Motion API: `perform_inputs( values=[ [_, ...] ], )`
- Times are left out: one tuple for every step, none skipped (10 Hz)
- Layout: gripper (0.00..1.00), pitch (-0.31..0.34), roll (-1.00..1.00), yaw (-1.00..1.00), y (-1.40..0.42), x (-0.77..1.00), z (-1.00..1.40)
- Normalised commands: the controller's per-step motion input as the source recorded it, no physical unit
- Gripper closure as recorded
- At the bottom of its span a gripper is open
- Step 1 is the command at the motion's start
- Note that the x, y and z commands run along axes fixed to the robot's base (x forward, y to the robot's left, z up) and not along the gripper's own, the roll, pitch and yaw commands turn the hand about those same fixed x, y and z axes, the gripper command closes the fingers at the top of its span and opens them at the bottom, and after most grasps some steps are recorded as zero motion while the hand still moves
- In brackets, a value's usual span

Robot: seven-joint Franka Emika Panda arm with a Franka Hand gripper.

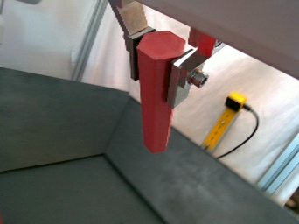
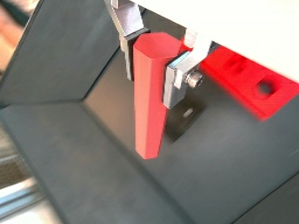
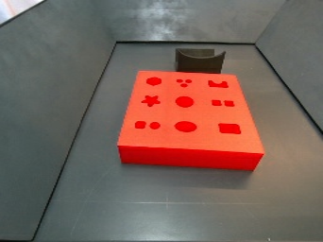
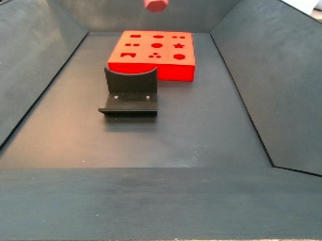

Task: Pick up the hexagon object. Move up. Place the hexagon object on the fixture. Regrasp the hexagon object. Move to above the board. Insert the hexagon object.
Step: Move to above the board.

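Gripper (image 1: 166, 54) clamped on the hexagon object (image 1: 156, 96) — rod hanging below its fingers.

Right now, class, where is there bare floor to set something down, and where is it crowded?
Bare floor stretches from the fixture to the near wall, and beside the board on both sides. It is crowded only where fixture meets board. The gripper holds the hexagon object high above.

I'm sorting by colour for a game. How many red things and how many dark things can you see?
Red: 2, the long red hexagon rod held in the silver two-finger gripper, and the flat red board with shaped holes.
Dark: 1, the dark L-shaped fixture.
Total: 3
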Motion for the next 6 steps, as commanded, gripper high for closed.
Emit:
perform_inputs(
  values=[
    [1.0,-0.095,-1.0,-0.1,-1.0,-0.32,0.11],
    [1.0,-0.093,-1.0,-0.11,-1.0,-0.33,0.11],
    [1.0,-0.09,-1.0,-0.12,-1.0,-0.34,0.11],
    [1.0,-0.083,-1.0,-0.12,-1.0,-0.35,0.11],
    [1.0,-0.081,-1.0,-0.13,-1.0,-0.35,0.11],
    [1.0,-0.08,-1.0,-0.13,-1.0,-0.39,0.11]
  ],
)
